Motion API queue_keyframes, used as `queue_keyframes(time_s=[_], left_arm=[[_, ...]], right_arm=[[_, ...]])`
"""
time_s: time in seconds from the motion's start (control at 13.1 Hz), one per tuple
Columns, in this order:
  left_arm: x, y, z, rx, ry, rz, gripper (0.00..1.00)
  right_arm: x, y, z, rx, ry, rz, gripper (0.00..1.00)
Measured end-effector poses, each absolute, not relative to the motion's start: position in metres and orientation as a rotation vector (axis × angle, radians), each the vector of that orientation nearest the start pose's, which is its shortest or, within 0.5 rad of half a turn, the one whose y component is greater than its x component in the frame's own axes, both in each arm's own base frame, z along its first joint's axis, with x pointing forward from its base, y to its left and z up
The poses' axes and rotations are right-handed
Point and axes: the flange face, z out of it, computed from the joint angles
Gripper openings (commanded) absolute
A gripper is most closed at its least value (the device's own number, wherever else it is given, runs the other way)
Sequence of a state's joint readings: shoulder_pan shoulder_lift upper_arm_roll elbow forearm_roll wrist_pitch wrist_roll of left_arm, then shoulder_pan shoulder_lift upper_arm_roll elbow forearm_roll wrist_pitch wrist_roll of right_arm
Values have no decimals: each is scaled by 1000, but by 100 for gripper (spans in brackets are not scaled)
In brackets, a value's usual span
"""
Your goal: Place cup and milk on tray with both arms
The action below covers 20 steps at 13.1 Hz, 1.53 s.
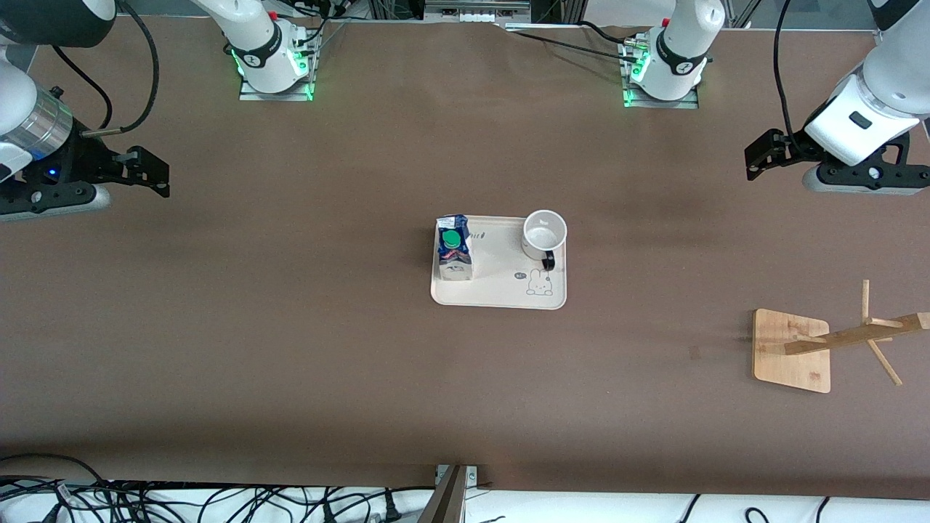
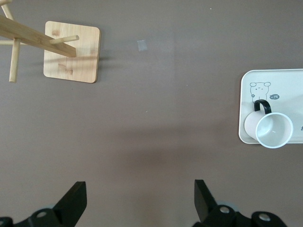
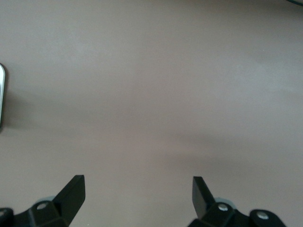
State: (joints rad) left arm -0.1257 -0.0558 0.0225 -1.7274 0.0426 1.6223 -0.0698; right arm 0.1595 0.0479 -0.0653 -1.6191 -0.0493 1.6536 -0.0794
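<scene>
The cream tray point(image 1: 501, 287) lies at the middle of the table. The milk carton point(image 1: 453, 248) stands upright on the tray's end toward the right arm. The white cup point(image 1: 543, 234) stands upright on the tray's corner toward the left arm, its black handle pointing to the front camera. My left gripper point(image 1: 759, 156) is open and empty, held over bare table at the left arm's end. Its wrist view shows its open gripper point(image 2: 140, 194), the cup point(image 2: 272, 130) and the tray point(image 2: 284, 78). My right gripper point(image 1: 156, 174) is open and empty at the right arm's end; its wrist view point(image 3: 138, 189) shows only the tray's edge point(image 3: 1, 94).
A wooden stand with a square base point(image 1: 792, 349) and slanted pegs sits near the left arm's end, nearer to the front camera than the tray; it also shows in the left wrist view point(image 2: 71, 56). Cables lie along the table's front edge.
</scene>
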Motion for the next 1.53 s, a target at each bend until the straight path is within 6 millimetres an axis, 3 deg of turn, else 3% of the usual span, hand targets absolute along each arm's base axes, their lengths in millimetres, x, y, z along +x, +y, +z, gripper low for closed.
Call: queue_keyframes(time_s=[1.53], left_arm=[[536, -52, 585, -3091, 58, 66, 100]], right_arm=[[572, 51, 582, -3181, -288, 19, 100]])
